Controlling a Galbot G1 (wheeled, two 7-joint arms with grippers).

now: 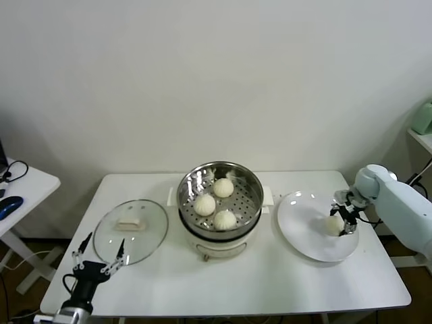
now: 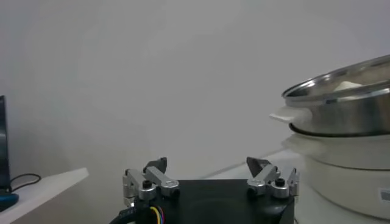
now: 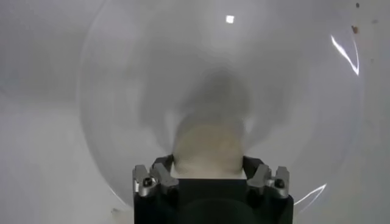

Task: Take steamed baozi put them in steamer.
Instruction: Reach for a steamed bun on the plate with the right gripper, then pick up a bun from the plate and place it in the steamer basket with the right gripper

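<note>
The steamer [image 1: 185, 187], a shiny steel basket on a white cooker base, stands mid-table and holds three steamed baozi [image 1: 223, 187] [image 1: 205, 204] [image 1: 225, 219]. A fourth baozi [image 1: 333, 225] lies on the white plate [image 1: 300, 229] to the right. My right gripper [image 1: 345, 219] reaches down over that bun. In the right wrist view its fingers stand on both sides of the baozi [image 3: 208, 143], but the right gripper [image 3: 208, 162] is still open around it, with the bun resting on the plate [image 3: 122, 91]. My left gripper [image 1: 102, 244] [image 2: 206, 163] waits open and empty at the table's front left, with the steamer [image 2: 347, 109] off to its side.
A round glass lid [image 1: 145, 239] with a pale knob [image 1: 131, 223] lies flat left of the steamer, just beyond the left gripper. A white side table [image 1: 27, 185] with a cable and a mouse stands at far left. A shelf edge [image 1: 422, 138] shows at far right.
</note>
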